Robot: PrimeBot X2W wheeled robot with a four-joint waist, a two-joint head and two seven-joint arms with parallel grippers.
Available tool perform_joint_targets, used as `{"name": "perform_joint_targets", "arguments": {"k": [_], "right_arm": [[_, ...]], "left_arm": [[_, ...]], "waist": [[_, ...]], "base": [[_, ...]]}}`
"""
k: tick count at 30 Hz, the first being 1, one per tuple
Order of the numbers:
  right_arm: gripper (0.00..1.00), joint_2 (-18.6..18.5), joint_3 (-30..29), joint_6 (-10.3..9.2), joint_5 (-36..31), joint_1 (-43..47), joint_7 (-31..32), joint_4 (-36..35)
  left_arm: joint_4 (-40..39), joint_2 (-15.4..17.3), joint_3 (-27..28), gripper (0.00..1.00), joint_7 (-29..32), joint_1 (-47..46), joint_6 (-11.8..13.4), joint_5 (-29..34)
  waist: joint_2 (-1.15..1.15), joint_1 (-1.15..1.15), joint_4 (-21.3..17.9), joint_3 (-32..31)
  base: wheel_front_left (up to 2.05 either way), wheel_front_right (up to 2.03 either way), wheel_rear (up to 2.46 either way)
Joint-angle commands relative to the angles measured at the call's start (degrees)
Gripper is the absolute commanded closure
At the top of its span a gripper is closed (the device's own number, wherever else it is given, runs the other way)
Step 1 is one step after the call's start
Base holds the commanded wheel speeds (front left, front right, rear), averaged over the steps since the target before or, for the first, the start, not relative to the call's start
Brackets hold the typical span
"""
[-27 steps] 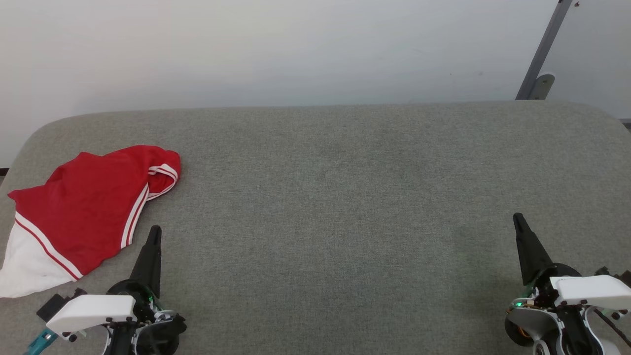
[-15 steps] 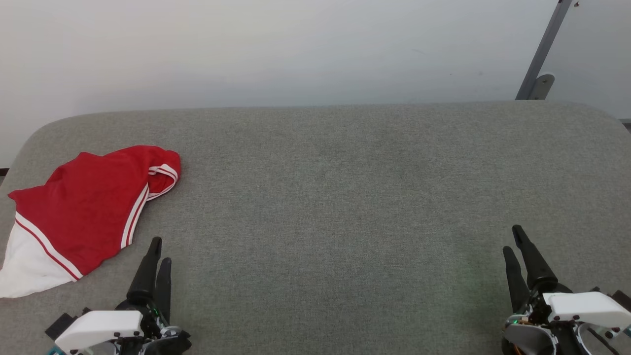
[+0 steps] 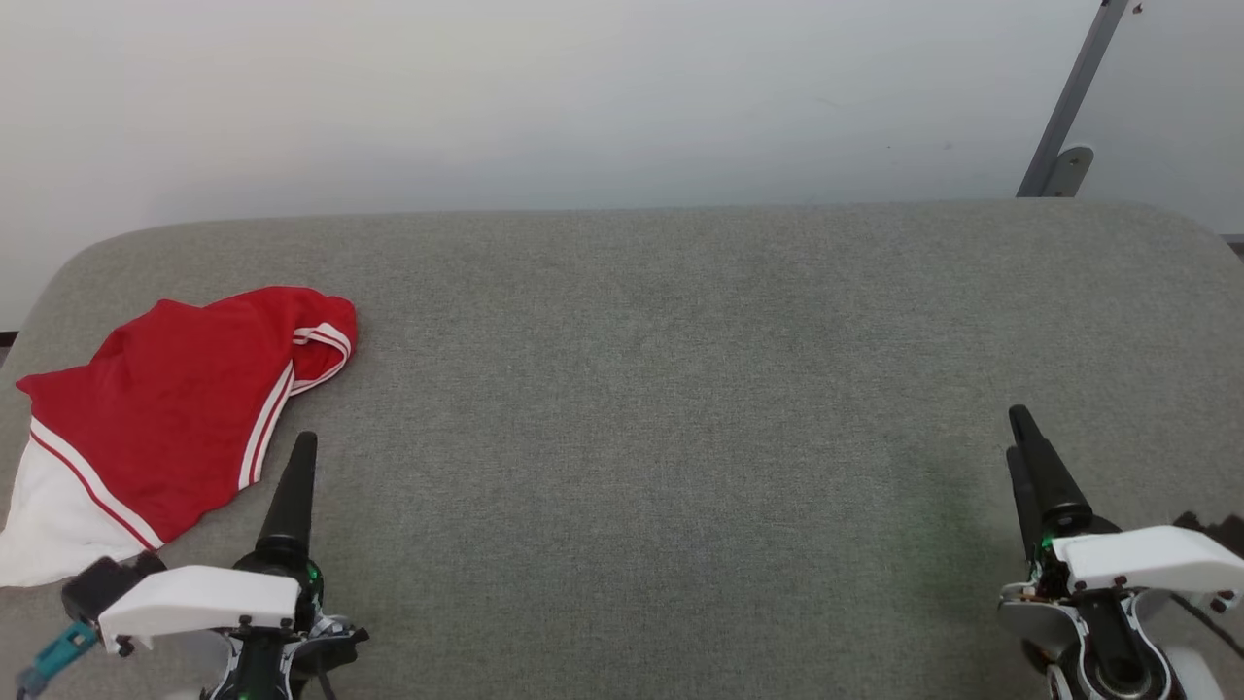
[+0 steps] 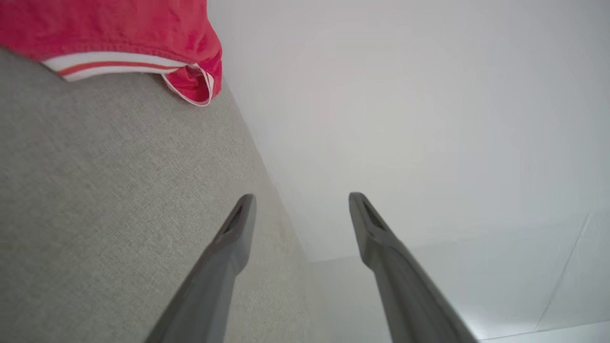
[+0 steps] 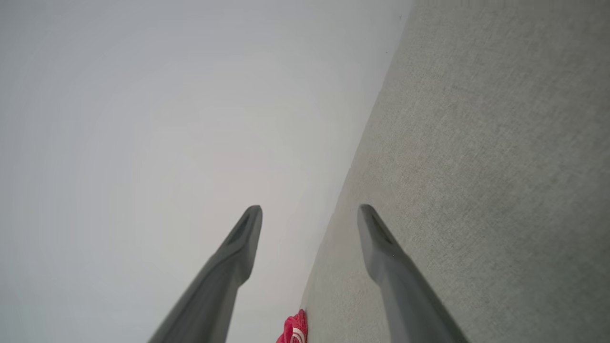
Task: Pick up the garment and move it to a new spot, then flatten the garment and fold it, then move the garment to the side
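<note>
The garment [image 3: 165,408], a bright red shirt with a white sleeve end and white-and-red striped trim, lies crumpled at the left end of the grey padded table [image 3: 661,369]. Its trim and a red fold show at the top left of the left wrist view [image 4: 143,38], and a small red bit sits at the bottom edge of the right wrist view [image 5: 294,328]. My left gripper [image 3: 299,449] stands just right of the garment's near edge, apart from it; its fingers are spread with nothing between them [image 4: 300,202]. My right gripper [image 3: 1019,428] is far off at the table's right, also open and empty [image 5: 310,212].
A pale wall runs behind the table's far edge. A grey metal strut [image 3: 1064,107] with a bracket leans at the back right corner. The table's rounded left edge lies close beside the garment.
Both grippers dipped back toward the near edge, then came forward again, ending slightly farther up the table than at first. The garment has not moved.
</note>
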Motion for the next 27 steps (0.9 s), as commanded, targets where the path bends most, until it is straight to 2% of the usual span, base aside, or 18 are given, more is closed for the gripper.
{"name": "perform_joint_targets", "arguments": {"k": [1, 7, 14, 20, 27], "right_arm": [[0.00, -0.8, 0.6, 0.00, -1.7, -2.3, -0.8, -0.7], [0.00, -2.3, 2.4, 0.00, -9.4, -4.1, -2.6, 0.5], [0.00, -3.5, 3.2, 0.00, -22.8, -5.8, -4.3, 2.0], [0.00, -3.3, 3.7, 0.00, -34.2, -6.4, -5.1, 3.4], [0.00, -2.3, 3.3, 0.00, -43.1, -7.0, -6.1, 4.5]], "left_arm": [[-1.1, 0.8, -0.5, 0.00, -0.6, -2.1, 0.3, 2.9], [-1.2, 1.8, -1.8, 0.00, -2.0, -2.7, 1.0, 11.5], [-0.9, 3.3, -3.1, 0.00, -3.6, -3.5, 2.4, 20.8], [0.1, 4.5, -4.9, 0.00, -4.9, -3.9, 4.0, 28.0], [1.4, 5.5, -6.1, 0.00, -6.2, -4.0, 5.3, 33.7]], "waist": [[0.00, 0.00, 0.0, 0.0], [0.00, 0.00, 0.0, 0.2], [0.00, 0.00, 0.1, 0.3], [0.00, 0.00, 0.1, 0.3], [0.00, 0.00, 0.2, 0.4]], "base": [[0.00, 0.00, 0.00], [0.00, 0.00, 0.00], [0.00, 0.00, 0.00], [0.00, 0.00, 0.00], [0.00, 0.00, 0.00]]}}
